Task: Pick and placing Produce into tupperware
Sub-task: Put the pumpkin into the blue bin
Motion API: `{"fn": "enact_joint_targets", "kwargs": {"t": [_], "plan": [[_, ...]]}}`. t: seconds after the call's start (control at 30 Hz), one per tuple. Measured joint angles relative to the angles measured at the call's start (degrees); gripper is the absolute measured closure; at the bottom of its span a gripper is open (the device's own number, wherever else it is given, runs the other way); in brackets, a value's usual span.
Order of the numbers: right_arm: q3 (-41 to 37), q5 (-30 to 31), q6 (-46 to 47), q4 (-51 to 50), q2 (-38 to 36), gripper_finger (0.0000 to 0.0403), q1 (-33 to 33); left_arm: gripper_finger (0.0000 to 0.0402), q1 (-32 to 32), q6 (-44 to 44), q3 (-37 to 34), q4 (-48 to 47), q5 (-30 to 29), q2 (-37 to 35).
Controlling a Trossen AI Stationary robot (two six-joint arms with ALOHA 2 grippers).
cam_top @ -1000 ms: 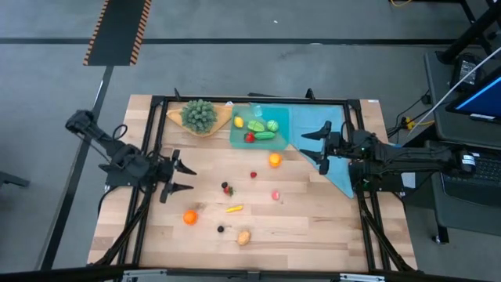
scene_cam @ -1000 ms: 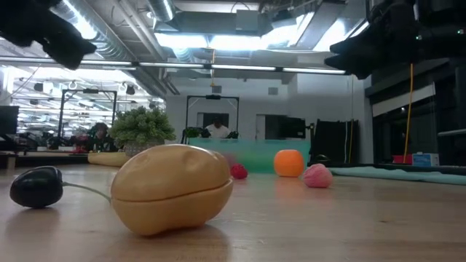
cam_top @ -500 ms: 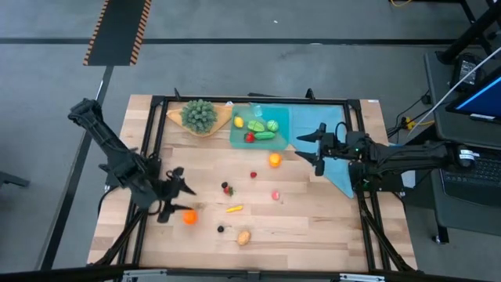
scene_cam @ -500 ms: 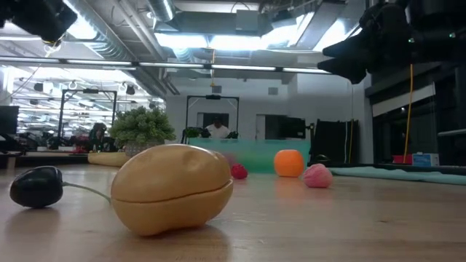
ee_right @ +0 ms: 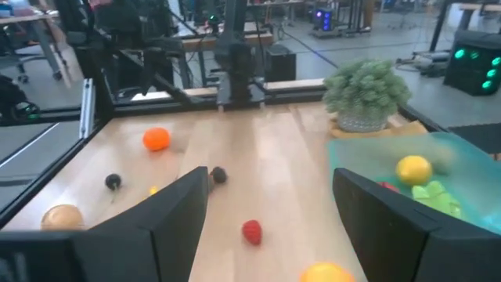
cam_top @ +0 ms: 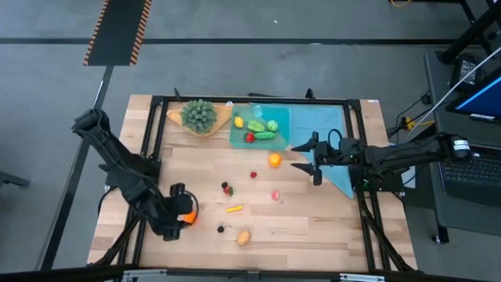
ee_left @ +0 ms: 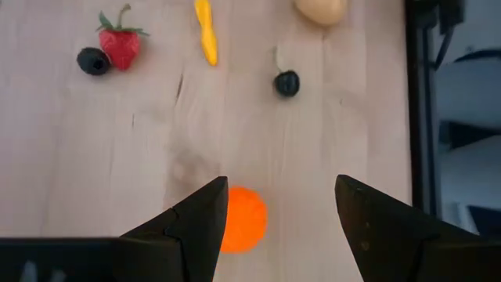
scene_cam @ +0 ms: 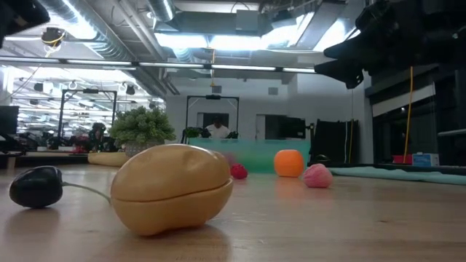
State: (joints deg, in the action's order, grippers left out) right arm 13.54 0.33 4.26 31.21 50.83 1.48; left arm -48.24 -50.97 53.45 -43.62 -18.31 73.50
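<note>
The teal tupperware (cam_top: pixel 260 125) stands at the table's far middle and holds yellow, green and red produce. Loose produce lies on the wood: an orange (cam_top: pixel 189 218), a second orange (cam_top: pixel 275 160), a strawberry (cam_top: pixel 227 188), a pink piece (cam_top: pixel 275 195), a yellow piece (cam_top: pixel 234 208) and a tan piece (cam_top: pixel 243 236). My left gripper (ee_left: pixel 282 188) is open and points down over the near-left orange (ee_left: pixel 243 229), which shows in the gap beside one finger. My right gripper (cam_top: pixel 293 157) is open and level, just right of the second orange.
A bushy green plant in a tan wooden dish (cam_top: pixel 200 116) stands left of the tupperware. A flat teal cloth (cam_top: pixel 333 149) lies under my right arm. A black frame (cam_top: pixel 153 133) runs along the table's edges. Bare wood lies between the scattered pieces.
My left gripper has swung toward the table's near edge and a little right, tipping from level to pointing down, and now hangs over the near-left orange. My right gripper has moved toward the table's left, closer to the second orange. No produce has moved.
</note>
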Motion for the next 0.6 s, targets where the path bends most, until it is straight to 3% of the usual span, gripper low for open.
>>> {"fn": "enact_joint_targets", "kwargs": {"t": [0.2, 0.6], "plan": [[0.0, 0.0, -0.1, 2.7, 1.9, 0.0127, -1.6, 0.0173, -1.6, -3.1, 6.5, -3.8, 0.0, 7.6], [0.0, 0.0, 1.0, 3.8, 4.0, 0.0128, -1.8, 0.0173, -2.2, -10.4, 6.7, -9.2, 0.0, 11.7]]}}
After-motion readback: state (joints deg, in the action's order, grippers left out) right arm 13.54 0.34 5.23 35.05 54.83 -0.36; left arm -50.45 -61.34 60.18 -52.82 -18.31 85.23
